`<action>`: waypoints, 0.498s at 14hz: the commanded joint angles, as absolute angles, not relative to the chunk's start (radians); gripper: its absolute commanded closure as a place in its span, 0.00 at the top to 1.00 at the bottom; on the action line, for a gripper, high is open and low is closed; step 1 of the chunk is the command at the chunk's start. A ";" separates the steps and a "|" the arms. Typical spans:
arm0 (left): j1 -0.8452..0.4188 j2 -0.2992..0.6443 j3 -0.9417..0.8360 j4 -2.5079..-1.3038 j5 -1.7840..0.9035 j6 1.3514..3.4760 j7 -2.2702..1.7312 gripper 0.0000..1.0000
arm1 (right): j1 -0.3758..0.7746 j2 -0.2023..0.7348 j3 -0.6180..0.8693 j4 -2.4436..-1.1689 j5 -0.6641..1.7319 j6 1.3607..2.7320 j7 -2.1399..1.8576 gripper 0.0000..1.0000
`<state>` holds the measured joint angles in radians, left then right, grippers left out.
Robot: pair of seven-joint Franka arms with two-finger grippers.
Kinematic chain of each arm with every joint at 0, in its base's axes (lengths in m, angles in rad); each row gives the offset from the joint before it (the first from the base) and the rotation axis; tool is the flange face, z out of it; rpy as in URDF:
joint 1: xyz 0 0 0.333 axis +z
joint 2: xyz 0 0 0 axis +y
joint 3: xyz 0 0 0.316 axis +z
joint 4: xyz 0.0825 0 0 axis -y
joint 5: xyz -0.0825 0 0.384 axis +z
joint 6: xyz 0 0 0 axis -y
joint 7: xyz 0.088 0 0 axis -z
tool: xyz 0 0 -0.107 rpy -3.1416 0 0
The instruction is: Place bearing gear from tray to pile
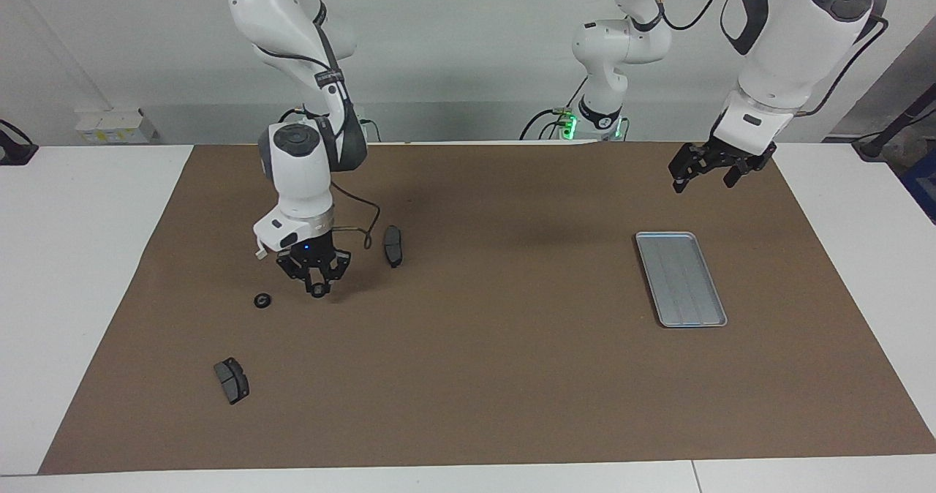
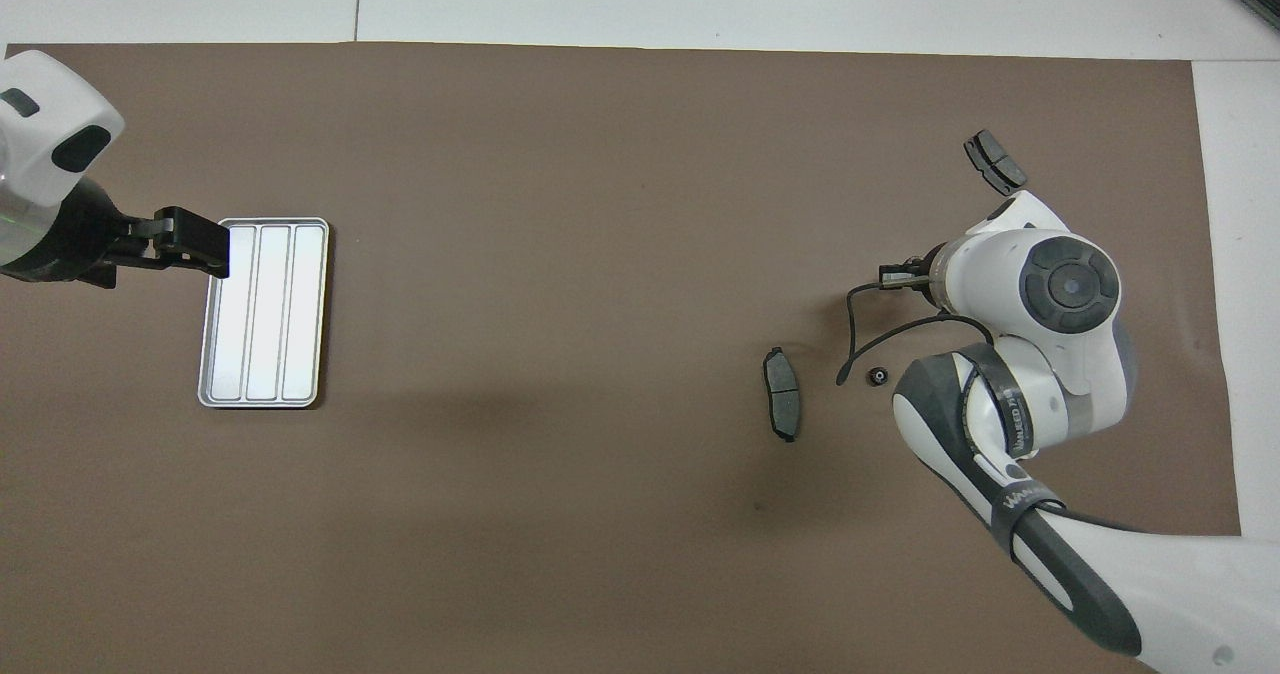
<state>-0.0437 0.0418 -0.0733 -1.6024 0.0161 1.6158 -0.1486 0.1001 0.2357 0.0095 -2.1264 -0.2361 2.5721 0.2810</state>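
right gripper [image 1: 316, 288]: low over the mat [image 1: 468, 376] at the right arm's end of the table, among the pile parts. a small dark round piece sits between its fingertips, most likely the bearing gear [image 1: 318, 292]; the grip reads as narrow, closed on it, though the part is too small to be sure. in the overhead view the arm's own body hides most of the gripper.

left gripper [image 1: 703, 170]: waiting in the air just over the tray's edge nearest the robots; its fingers are spread.

tray [image 1: 681, 279]: silver-grey, ribbed, at the left arm's end, nothing visible in it.

pile: one brake pad [image 1: 393, 245] beside the right gripper toward the table's middle; a second brake pad [image 1: 231, 379] farther from the robots; a small dark gear [image 1: 262, 300] on the mat just beside the gripper; another small gear [image 2: 878, 376] shows in the overhead view. only an end of the white arc [image 1: 259, 253] shows, the rest hidden by the right arm.

step judged: carrying done, set-down in hand. next move calls for a short lowering to the mat, opening the fingers, lifting straight up clear of the neighbouring gear.
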 commanded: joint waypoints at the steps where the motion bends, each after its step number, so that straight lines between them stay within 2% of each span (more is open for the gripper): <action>1: -0.032 0.012 -0.080 -1.638 0.021 1.629 -0.144 1.00 | 0.084 0.242 0.026 -2.112 -0.209 2.577 0.252 1.00; 4: -0.032 0.012 -0.080 -1.638 0.021 1.629 -0.144 1.00 | 0.074 0.192 0.026 -2.094 -0.209 2.510 0.253 1.00; 7: -0.032 0.012 -0.080 -1.638 0.021 1.629 -0.144 1.00 | 0.069 0.080 0.026 -2.048 -0.207 2.323 0.252 1.00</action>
